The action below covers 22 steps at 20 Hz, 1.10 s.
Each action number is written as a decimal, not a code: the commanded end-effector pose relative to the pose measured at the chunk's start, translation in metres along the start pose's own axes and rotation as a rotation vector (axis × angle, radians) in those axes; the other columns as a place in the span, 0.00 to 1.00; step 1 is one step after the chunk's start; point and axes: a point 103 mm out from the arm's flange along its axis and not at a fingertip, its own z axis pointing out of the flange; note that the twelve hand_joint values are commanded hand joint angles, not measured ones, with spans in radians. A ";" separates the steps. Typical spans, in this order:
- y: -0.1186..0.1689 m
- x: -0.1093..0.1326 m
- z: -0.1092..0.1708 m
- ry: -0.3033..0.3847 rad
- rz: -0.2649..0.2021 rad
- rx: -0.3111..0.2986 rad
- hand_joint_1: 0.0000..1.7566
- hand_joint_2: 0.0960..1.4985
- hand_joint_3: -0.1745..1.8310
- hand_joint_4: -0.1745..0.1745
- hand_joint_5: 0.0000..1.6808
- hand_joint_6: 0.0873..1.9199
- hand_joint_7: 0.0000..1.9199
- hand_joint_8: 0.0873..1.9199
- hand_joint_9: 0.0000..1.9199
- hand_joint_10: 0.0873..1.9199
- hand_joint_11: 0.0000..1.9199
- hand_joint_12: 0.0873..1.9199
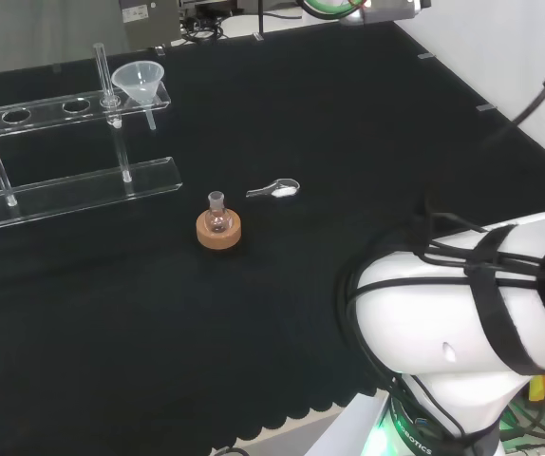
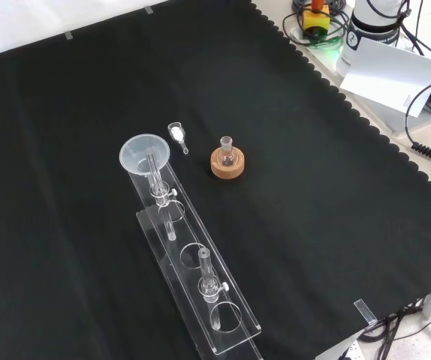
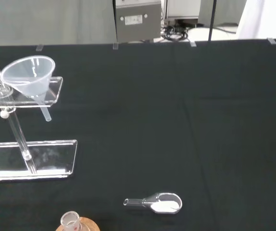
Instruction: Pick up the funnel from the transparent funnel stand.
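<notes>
- A clear funnel (image 1: 140,80) sits in the end hole of a transparent stand (image 1: 73,190) on the black cloth (image 1: 301,123), its spout hanging down through the upper shelf.
- In the head view the funnel is at the stand's right end; in the front view (image 2: 146,154) it is at the stand's far end.
- A small round flask (image 2: 227,152) stands upright in a cork ring (image 2: 227,166) just beside the stand.
- A little glass scoop (image 3: 156,203) holding white powder lies on the cloth between flask and funnel in the front view.
- The arm's white link (image 1: 472,323) is at the head view's lower right.
- Whether the hand's fingers are apart or together cannot be told.
</notes>
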 end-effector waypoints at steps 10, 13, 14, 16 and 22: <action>0.122 -0.006 0.055 -0.015 -0.084 0.062 0.01 0.76 0.27 0.52 0.11 0.00 0.01 0.18 0.09 0.30 0.07 0.69; 0.156 -0.004 0.061 -0.020 -0.123 0.074 0.07 0.73 0.25 0.50 0.12 0.00 0.04 0.20 0.12 0.31 0.07 0.69; 0.163 -0.002 0.063 -0.031 -0.136 0.068 0.10 0.71 0.24 0.50 0.12 0.00 0.04 0.21 0.12 0.31 0.08 0.70; 0.175 0.003 0.070 -0.047 -0.160 0.088 0.16 0.67 0.23 0.48 0.13 0.00 0.06 0.22 0.14 0.32 0.08 0.70; 0.202 0.023 0.093 -0.057 -0.199 0.184 0.26 0.60 0.21 0.43 0.14 0.00 0.05 0.29 0.17 0.33 0.10 0.70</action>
